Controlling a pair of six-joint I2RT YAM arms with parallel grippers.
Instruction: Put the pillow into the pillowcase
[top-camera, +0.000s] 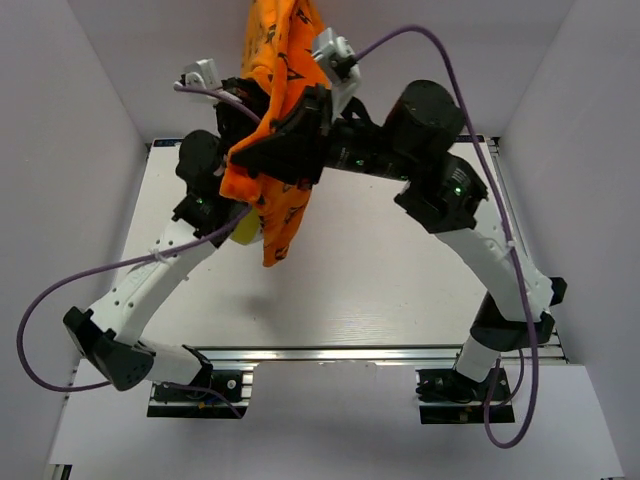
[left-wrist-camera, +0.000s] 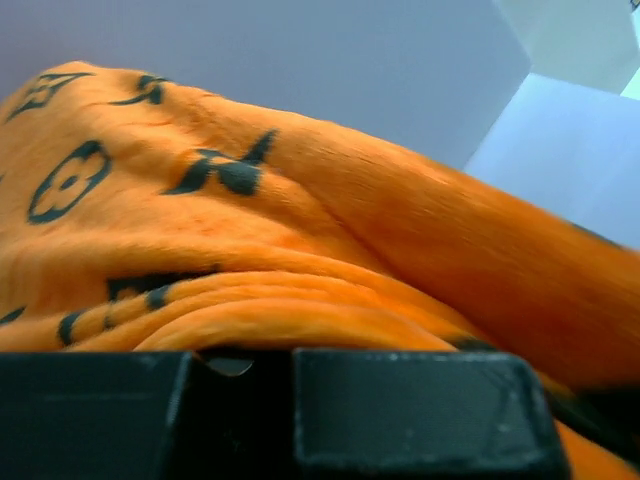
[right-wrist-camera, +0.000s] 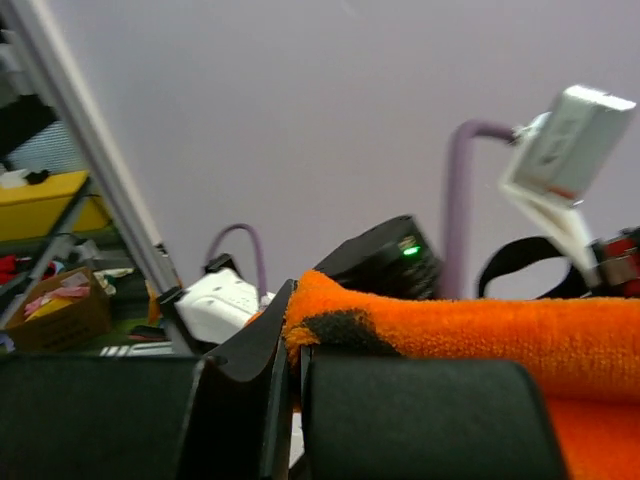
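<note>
**Top view.** Both arms are raised and bent inward, and their wrists meet high over the far half of the table (top-camera: 400, 290). The left gripper (top-camera: 238, 112) and right gripper (top-camera: 278, 140) sit close together, both buried in the pillowcase (top-camera: 285, 215). The pillowcase hangs clear of the table in a limp orange fold. How far either pincer is open cannot be read from this view. A small yellow patch (top-camera: 246, 228) shows at the cloth's left edge, under the left forearm. Whether it is the pillow cannot be told.

**Left wrist view.** Two black fingers (left-wrist-camera: 420, 420) lie along the bottom edge with only a narrow slit between them. Orange cloth is bunched hard against them and fills the view above, so this is a narrow grip on the pillowcase. The print shows a black flower motif (left-wrist-camera: 65, 180) inside a ring. Beside it are letter-like marks that are not legible.

**Right wrist view.** The black fingers (right-wrist-camera: 420, 420) are pressed together, and a fold of pillowcase is pinched between them and rises above. Behind the fold are a white camera (right-wrist-camera: 570, 140), a purple cable (right-wrist-camera: 460, 200) and a black joint with a green light (right-wrist-camera: 405, 250).
</note>
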